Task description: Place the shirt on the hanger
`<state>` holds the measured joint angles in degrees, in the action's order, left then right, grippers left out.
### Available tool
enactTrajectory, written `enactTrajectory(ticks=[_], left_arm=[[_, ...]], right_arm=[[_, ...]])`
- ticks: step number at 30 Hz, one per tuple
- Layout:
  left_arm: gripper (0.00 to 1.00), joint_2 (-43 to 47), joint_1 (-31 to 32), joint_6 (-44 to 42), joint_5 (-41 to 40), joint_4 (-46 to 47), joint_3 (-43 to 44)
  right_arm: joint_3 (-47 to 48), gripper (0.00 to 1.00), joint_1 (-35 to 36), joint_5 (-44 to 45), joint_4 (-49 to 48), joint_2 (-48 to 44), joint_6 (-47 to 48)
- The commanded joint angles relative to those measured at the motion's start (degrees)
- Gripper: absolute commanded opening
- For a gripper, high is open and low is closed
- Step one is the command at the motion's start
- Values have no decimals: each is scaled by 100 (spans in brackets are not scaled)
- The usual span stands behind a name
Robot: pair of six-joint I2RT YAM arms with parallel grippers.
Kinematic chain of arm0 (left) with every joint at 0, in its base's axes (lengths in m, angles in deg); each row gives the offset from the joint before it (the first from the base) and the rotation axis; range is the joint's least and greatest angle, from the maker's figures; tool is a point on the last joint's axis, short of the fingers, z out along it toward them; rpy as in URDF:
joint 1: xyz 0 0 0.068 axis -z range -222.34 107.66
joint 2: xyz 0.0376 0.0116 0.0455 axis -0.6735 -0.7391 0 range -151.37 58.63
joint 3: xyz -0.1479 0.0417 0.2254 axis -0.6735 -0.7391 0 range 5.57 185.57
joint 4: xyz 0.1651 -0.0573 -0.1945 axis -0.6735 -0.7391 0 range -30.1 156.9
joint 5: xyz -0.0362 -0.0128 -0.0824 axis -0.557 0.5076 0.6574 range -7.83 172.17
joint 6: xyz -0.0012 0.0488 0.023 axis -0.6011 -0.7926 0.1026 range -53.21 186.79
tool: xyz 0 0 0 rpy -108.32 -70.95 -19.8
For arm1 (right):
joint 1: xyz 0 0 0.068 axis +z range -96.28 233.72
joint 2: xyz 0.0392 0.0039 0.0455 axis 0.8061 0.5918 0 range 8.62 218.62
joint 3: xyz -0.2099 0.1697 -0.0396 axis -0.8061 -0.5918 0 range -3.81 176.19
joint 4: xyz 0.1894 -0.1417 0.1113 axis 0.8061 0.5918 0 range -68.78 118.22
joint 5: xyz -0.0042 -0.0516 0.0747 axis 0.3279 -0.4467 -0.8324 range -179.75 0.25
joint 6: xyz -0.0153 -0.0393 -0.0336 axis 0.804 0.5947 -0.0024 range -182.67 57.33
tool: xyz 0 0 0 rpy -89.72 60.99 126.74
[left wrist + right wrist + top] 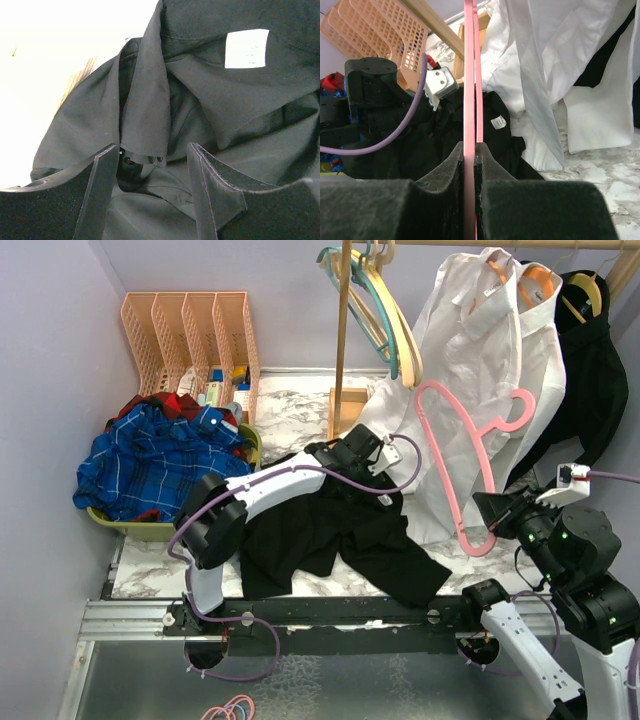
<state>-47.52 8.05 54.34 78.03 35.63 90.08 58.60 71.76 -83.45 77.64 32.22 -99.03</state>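
Right jaws pinching hanger [470,100], stood on end, hook rightward, left jaws spread over shirt [330,530] collar

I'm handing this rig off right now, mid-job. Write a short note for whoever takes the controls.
Left pincer: open, one finger either side of the collar fold of the black shirt, below its white label; not clamped.
Right pincer: shut on the pink hanger, held up in front of the hanging white shirt.
The black shirt lies crumpled on the marble table.
Done: hanger in hand.
Left: grip the collar, lift it, feed the hanger into the neck.
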Motion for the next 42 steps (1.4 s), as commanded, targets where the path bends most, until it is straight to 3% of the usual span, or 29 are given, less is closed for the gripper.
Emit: enactTrajectory(ticks=[1,7,17,19,24,30,35,37,38,41,42], left_arm=[[59,-99,41,-138,-203,291,-112],[54,-378,42,-194,-843,442,-149],[53,-532,41,-292,-363,375,-266],[57,-534,41,-282,-265,316,-239],[79,-407,41,-314,-77,157,-166],[76,-459,41,-424,-235,183,-180],[63,-609,41,-430,-411,269,-159],[53,-633,41,-442,-445,266,-139],[46,-635,41,-438,-449,255,-125],[0,-594,42,-372,-508,115,3],[0,-548,42,-363,-509,15,72]], right_arm=[[-138,1,-11,-104,-141,18,-95],[-368,1,-11,-356,-528,6,-342],[-362,1,-11,-278,-371,-79,-451],[-368,1,-11,-271,-318,-113,-436],[-509,1,-11,-272,-309,-188,-438],[-607,1,-11,-382,-465,-122,-447],[-650,1,-11,-431,-485,-132,-437],[-658,1,-11,-428,-463,-163,-439],[-660,1,-11,-428,-445,-179,-430],[-661,1,-11,-487,-386,-237,-273],[-656,1,-11,-535,-349,-255,-194]])
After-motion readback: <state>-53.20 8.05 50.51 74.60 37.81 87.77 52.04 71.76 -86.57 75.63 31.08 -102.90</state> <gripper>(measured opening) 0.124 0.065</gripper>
